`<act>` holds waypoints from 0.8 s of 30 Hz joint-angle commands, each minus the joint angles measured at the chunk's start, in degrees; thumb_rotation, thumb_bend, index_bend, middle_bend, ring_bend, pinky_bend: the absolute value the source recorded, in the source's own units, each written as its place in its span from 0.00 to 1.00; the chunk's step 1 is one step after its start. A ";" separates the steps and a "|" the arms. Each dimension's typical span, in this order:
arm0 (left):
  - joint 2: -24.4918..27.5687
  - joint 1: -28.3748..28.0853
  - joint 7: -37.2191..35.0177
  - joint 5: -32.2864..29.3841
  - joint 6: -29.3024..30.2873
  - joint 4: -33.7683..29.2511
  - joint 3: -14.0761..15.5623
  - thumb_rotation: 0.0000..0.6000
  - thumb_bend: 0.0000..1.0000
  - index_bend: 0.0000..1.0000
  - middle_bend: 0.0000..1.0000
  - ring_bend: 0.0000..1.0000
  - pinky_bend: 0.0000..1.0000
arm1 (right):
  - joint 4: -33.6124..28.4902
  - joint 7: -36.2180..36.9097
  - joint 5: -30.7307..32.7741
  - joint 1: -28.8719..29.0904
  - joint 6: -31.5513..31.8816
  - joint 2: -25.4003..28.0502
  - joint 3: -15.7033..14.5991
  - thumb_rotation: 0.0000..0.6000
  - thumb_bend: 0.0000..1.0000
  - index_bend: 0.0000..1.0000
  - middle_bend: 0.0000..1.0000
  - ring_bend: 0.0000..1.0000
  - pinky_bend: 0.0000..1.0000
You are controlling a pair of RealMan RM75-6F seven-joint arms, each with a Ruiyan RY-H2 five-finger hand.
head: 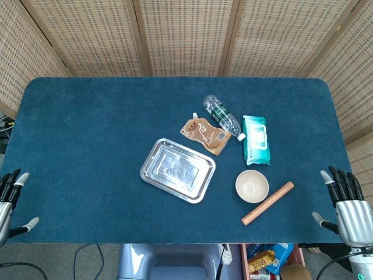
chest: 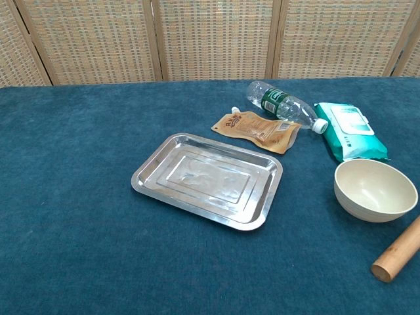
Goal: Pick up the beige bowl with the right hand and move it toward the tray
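The beige bowl (head: 252,186) (chest: 375,189) stands upright and empty on the blue table, right of the silver tray (head: 177,170) (chest: 207,178). The tray lies empty near the table's middle. My right hand (head: 348,204) hangs at the table's right front corner, fingers spread, holding nothing, well to the right of the bowl. At the left front corner my left hand (head: 9,198) is also spread and holds nothing. Neither hand shows in the chest view.
A wooden rolling pin (head: 267,203) (chest: 398,253) lies just right of the bowl, between it and my right hand. Behind the bowl lie a teal wipes pack (head: 256,140) (chest: 349,129), a plastic bottle (head: 222,117) (chest: 283,105) and a brown pouch (head: 204,135) (chest: 259,131).
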 commanded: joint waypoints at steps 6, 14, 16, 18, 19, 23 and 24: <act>0.04 -0.07 0.16 -0.01 0.11 -0.22 -0.21 1.00 0.00 0.00 0.00 0.00 0.00 | -0.81 1.27 -0.22 1.36 -3.70 0.77 -1.10 1.00 0.00 0.03 0.00 0.00 0.00; -0.50 -1.09 1.31 -2.53 -1.54 -0.21 -1.30 1.00 0.00 0.00 0.00 0.00 0.00 | 1.72 1.08 -3.44 10.75 -18.30 -0.88 -2.21 1.00 0.00 0.09 0.00 0.00 0.00; -0.78 -1.39 1.79 -3.19 -2.03 -0.15 -1.55 1.00 0.00 0.00 0.00 0.00 0.00 | 2.77 1.51 -3.69 12.35 -20.07 -2.15 -2.02 1.00 0.00 0.17 0.00 0.00 0.00; -1.20 -1.79 2.62 -4.08 -2.67 0.14 -1.86 1.00 0.00 0.00 0.00 0.00 0.00 | 4.30 1.70 -3.99 14.37 -22.23 -3.98 -1.73 1.00 0.02 0.26 0.00 0.00 0.00; -1.45 -2.00 3.03 -4.62 -3.07 0.23 -2.00 1.00 0.00 0.00 0.00 0.00 0.00 | 5.23 1.29 -3.84 15.32 -23.31 -4.97 -1.50 1.00 0.05 0.30 0.00 0.00 0.00; -1.87 -2.43 3.93 -5.79 -3.93 0.34 -2.21 1.00 0.00 0.00 0.00 0.00 0.00 | 6.45 -0.29 -2.49 17.16 -25.95 -7.10 -1.06 1.00 0.17 0.37 0.00 0.00 0.00; -1.95 -2.52 4.07 -6.03 -4.05 0.34 -2.28 1.00 0.00 0.00 0.00 0.00 0.00 | 6.62 -0.60 -2.01 17.52 -26.64 -7.52 -1.01 1.00 0.19 0.39 0.00 0.00 0.00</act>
